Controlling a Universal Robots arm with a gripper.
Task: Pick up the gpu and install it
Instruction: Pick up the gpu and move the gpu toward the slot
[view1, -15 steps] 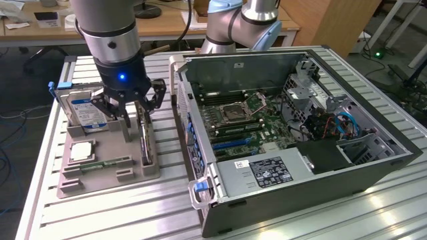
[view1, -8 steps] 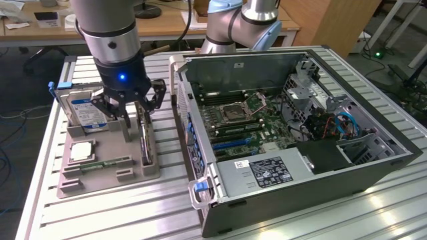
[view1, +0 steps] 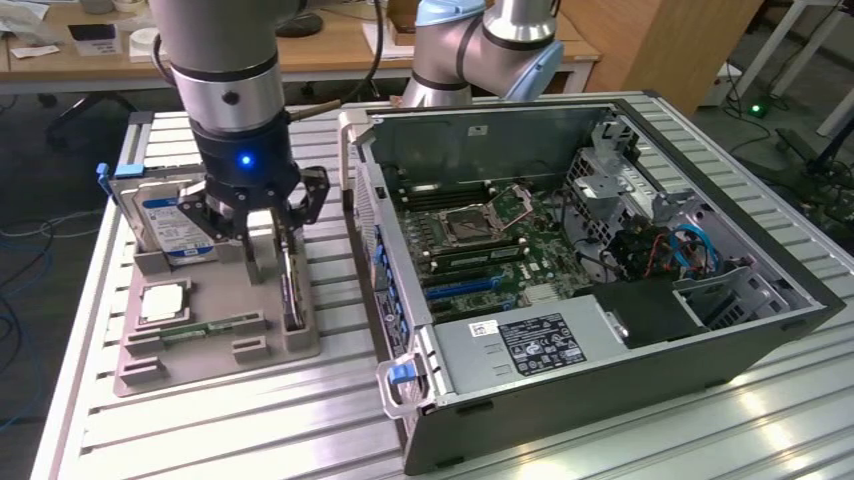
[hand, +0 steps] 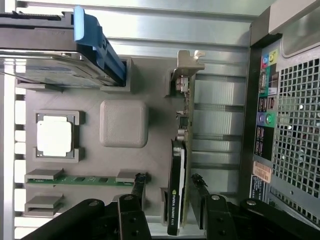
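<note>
The gpu (hand: 177, 192) stands on edge in a slot of the grey holder tray (hand: 123, 124): a thin green card with a black cooler face, and its silver bracket (hand: 187, 62) at the far end. My gripper (hand: 170, 178) is open and straddles the card's near end. One of its fingertips (hand: 141, 178) is on the cooler side, the other on the board side, with a gap to the card on both sides. In the exterior view the gripper (view1: 271, 243) hangs straight down over the gpu (view1: 290, 292) on the tray (view1: 267, 355).
The tray also holds a silver hard drive with a blue label (view1: 174, 225), a CPU (view1: 163, 303) and a narrow green memory stick (view1: 214, 326). The open computer case (view1: 747, 320) with its motherboard (view1: 474, 240) lies at the exterior view's right. A second arm (view1: 467, 50) stands behind it.
</note>
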